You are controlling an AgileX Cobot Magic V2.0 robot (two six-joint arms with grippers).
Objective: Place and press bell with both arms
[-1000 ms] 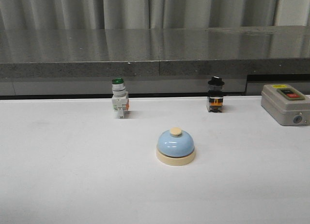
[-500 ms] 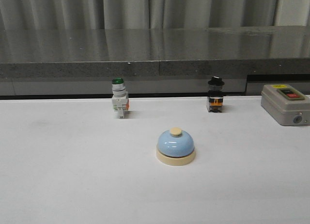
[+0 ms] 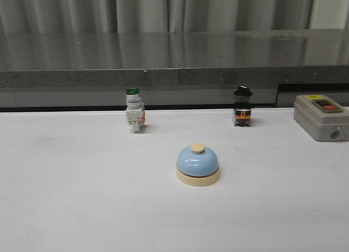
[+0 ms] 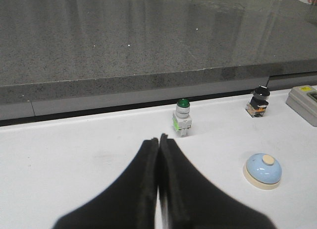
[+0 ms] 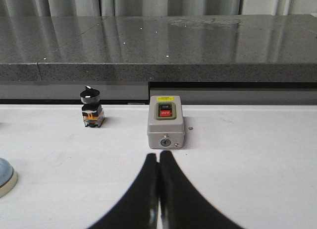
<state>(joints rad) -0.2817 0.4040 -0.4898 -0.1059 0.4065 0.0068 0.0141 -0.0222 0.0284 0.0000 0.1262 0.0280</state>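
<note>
The light-blue bell (image 3: 197,164) with a cream base and button stands upright on the white table, near the middle. It also shows in the left wrist view (image 4: 262,170), and its edge shows in the right wrist view (image 5: 5,176). My left gripper (image 4: 159,138) is shut and empty, above the table, well apart from the bell. My right gripper (image 5: 158,155) is shut and empty, well short of the grey box. Neither arm shows in the front view.
A green-capped white push-button switch (image 3: 134,110) stands at the back left. A black knob switch (image 3: 242,106) stands at the back right. A grey box with red and black buttons (image 3: 322,117) sits at the far right. A grey stone ledge (image 3: 174,61) runs behind the table.
</note>
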